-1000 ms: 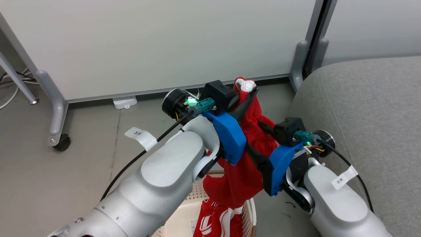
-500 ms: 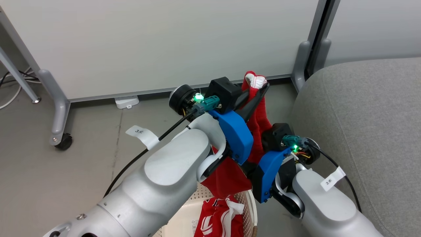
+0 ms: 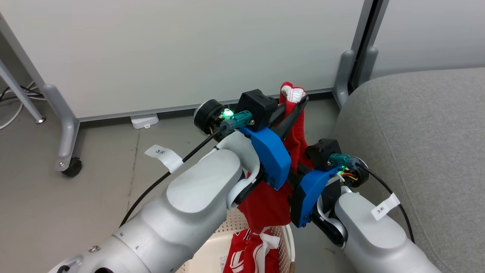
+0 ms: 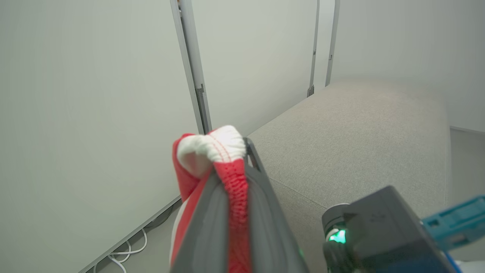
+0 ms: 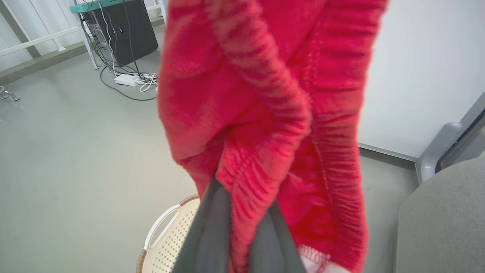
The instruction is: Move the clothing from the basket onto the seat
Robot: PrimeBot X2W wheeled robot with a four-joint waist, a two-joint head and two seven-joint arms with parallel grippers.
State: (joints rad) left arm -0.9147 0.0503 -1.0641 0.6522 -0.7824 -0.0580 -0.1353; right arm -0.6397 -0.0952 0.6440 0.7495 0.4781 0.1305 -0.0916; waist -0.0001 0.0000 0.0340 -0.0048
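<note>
Head view, nearest: Low in front of you the basket (image 3: 212,246) sits on the floor (image 3: 75,197), cream and perforated. The second garment (image 3: 248,254) lies crumpled inside it, red with white stripes.
Clothing in the air: The held garment (image 3: 265,201), a soft red knit, hangs in a long drape above the basket. Its lower hem comes down close to the second garment; you cannot tell whether they touch.
Right pincer: Your right pincer (image 5: 242,212) is closed narrow on a fold partway down the held garment. In the right wrist view, red knit bunches up from between its dark fingers.
Left pincer: Higher and farther out, your left pincer (image 3: 297,102) is clamped tight on the white-trimmed edge, which pokes up past its fingertips.
Handling: Judge this fabric light, limp and stretchy. It should sag and swing rather than hold any shape. The ribbed trim looks like the firmest place to hold, while a loose middle fold could slip free under a tug.
Seat: The seat (image 3: 416,132), broad grey upholstery with a rounded edge, lies to your right, just beside the right arm.
Next move: Likely a release by the left pincer, with the garment kept over the basket in the right one.
Farthest: A white wall panel (image 3: 189,49) on grey wheeled legs closes the scene.
</note>
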